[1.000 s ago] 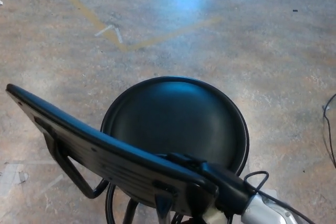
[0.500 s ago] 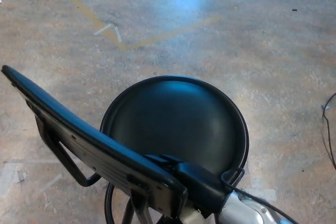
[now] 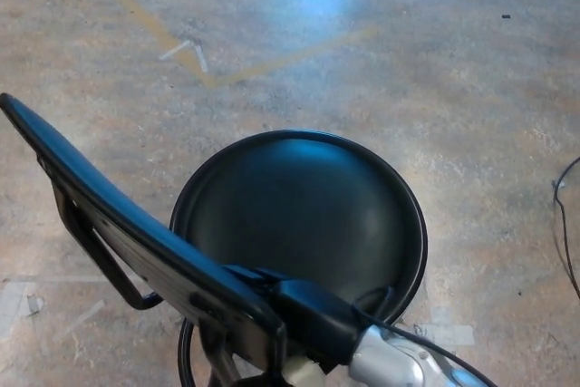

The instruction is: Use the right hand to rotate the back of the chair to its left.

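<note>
Right hand on the backrest's near end

The right hand (image 3: 304, 324) presses against the near right end of the chair's backrest (image 3: 118, 219), on the side facing the seat. The backrest runs diagonally up to the picture's left, beside the round black seat (image 3: 304, 215). Around lie bare concrete floor (image 3: 435, 70), yellow tape lines (image 3: 208, 65), and a black cable (image 3: 564, 224) at far right.
</note>
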Motion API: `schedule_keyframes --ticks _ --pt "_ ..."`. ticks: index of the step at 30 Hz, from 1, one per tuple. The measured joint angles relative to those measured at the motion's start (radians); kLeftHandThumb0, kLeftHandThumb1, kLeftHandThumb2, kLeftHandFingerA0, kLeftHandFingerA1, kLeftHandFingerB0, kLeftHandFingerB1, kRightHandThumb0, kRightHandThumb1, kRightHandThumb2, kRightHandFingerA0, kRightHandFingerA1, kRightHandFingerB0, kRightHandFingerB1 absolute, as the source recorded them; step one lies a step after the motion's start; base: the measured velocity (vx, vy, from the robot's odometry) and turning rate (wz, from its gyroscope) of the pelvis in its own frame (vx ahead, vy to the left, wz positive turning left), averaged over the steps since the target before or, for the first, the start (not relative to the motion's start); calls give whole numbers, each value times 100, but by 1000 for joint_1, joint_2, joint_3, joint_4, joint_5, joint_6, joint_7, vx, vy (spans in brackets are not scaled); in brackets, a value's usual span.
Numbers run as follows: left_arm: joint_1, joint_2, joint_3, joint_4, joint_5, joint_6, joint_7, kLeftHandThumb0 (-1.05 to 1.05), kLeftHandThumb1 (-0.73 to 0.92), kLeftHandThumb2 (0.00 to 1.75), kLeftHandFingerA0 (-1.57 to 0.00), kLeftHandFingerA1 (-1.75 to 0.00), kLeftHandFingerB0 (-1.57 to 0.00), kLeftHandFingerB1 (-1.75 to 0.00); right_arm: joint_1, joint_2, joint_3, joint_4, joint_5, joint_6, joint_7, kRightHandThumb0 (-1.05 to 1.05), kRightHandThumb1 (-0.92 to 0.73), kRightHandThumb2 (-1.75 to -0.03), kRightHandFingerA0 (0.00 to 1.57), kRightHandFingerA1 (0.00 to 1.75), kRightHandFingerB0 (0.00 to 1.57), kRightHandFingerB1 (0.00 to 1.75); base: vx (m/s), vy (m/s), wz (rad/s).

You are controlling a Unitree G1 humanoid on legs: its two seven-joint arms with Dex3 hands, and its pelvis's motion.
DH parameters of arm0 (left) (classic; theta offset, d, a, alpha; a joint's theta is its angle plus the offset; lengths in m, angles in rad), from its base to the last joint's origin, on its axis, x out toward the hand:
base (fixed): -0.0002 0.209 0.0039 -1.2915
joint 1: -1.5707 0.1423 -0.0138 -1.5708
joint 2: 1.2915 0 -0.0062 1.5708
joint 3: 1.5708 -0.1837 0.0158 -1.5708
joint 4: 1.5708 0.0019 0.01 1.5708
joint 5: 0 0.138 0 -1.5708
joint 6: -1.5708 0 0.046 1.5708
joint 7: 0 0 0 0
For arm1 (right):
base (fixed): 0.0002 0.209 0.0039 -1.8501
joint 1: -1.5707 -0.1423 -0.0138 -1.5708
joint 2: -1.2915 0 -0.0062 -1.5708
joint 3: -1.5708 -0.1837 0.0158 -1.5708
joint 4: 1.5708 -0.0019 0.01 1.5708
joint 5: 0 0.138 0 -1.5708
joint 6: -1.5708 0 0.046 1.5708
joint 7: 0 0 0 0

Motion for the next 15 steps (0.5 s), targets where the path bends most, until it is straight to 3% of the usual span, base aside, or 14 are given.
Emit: schedule_keyframes --ticks 3,4,6,7,10,11,15 --pt "1 0 0 0 0 0 0 -48 68 103 -37 -56 -36 -54 -16 12 4 24 -9 2 -13 -99 -71 -110 0 40 0 42 0 0 0" --pt "1 0 -1 0 0 0 0 -50 70 103 -37 -56 -34 -53 -20 14 4 31 -11 2 -16 -105 -71 -66 0 19 0 21 0 0 0" --pt "0 1 -3 0 1 0 0 -50 70 103 -37 -56 -34 -53 -34 17 3 47 -14 2 -21 -105 -71 -66 0 19 0 21 0 0 0" --pt "0 1 -4 0 1 0 0 -47 83 65 -45 -42 -45 -40 -40 18 1 52 -15 2 -23 -105 -70 -67 0 20 0 22 0 0 0" --pt "0 0 -4 0 0 0 0 -47 83 65 -45 -42 -45 -40 -44 19 -1 56 -16 2 -25 -105 -70 -67 0 20 0 22 0 0 0" --pt "0 0 -4 0 0 0 0 -47 68 103 -37 -57 -36 -54 -44 19 -1 57 -16 2 -25 -105 -72 -66 0 18 0 20 0 0 0" --pt "0 0 -2 0 0 0 -1 -46 68 103 -37 -57 -36 -54 -18 -16 -15 6 -17 1 -30 -105 -70 -63 0 17 0 18 0 0 0"
